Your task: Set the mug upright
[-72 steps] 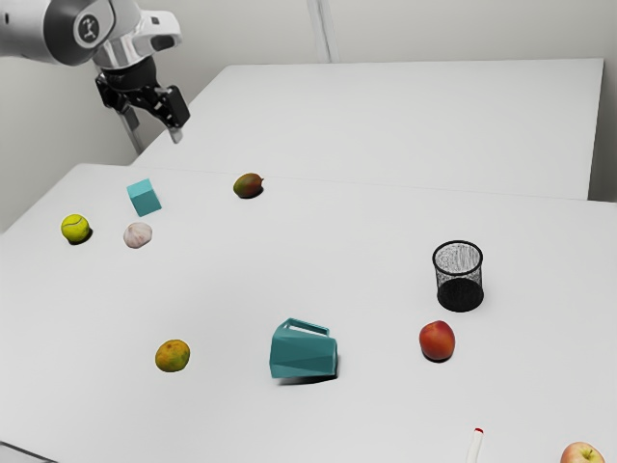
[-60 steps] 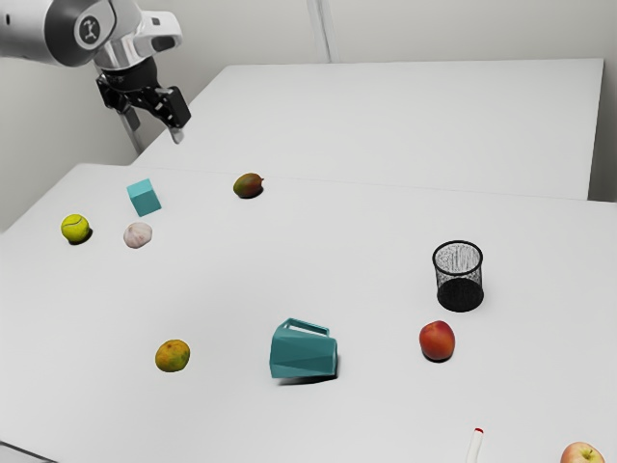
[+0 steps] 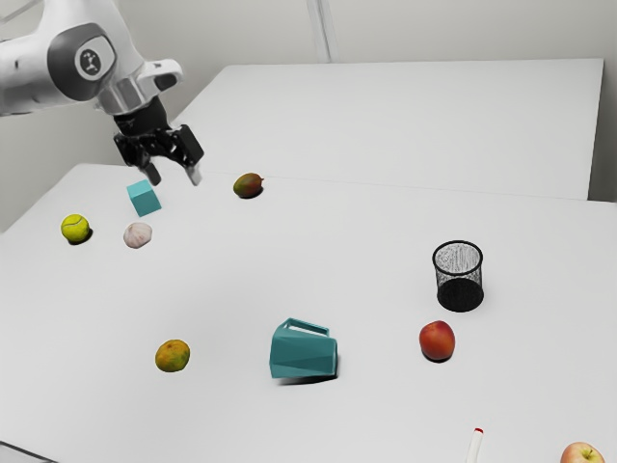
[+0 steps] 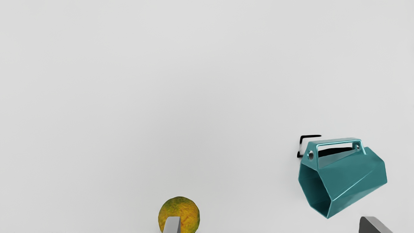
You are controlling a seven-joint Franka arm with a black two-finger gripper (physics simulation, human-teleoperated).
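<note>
Gripper (image 3: 174, 180), upper left of the exterior frame, just dropped lower and shifted right; fingers wide, nothing between them. The things on the table haven't moved. Mug (image 3: 304, 352) is at lower centre, on its side, mouth toward the fruit (image 3: 173, 356) at lower left, handle (image 3: 307, 327) toward the top of the frame. So it's not upright; I read the shift as an approach, hand still well short. Job needs a grip on the mug, then a turn onto its base. Risk: it rolls if nudged, or the handle fouls a finger. Surface, front to back: apple (image 3: 582, 454) in the lower right corner, white stick (image 3: 474, 446) left of it, peach (image 3: 437, 340) right of the mug and apart, mesh bin (image 3: 459, 277) just behind the peach. Further back on the left: garlic (image 3: 138, 234), tennis ball (image 3: 75, 229), cube (image 3: 144, 198), then mango (image 3: 248, 185) nearer top centre. Table (image 3: 241, 280) is plain white; a second white surface (image 3: 405, 121) lies beyond, pale wall (image 3: 463, 29) across the top of frame.
</note>
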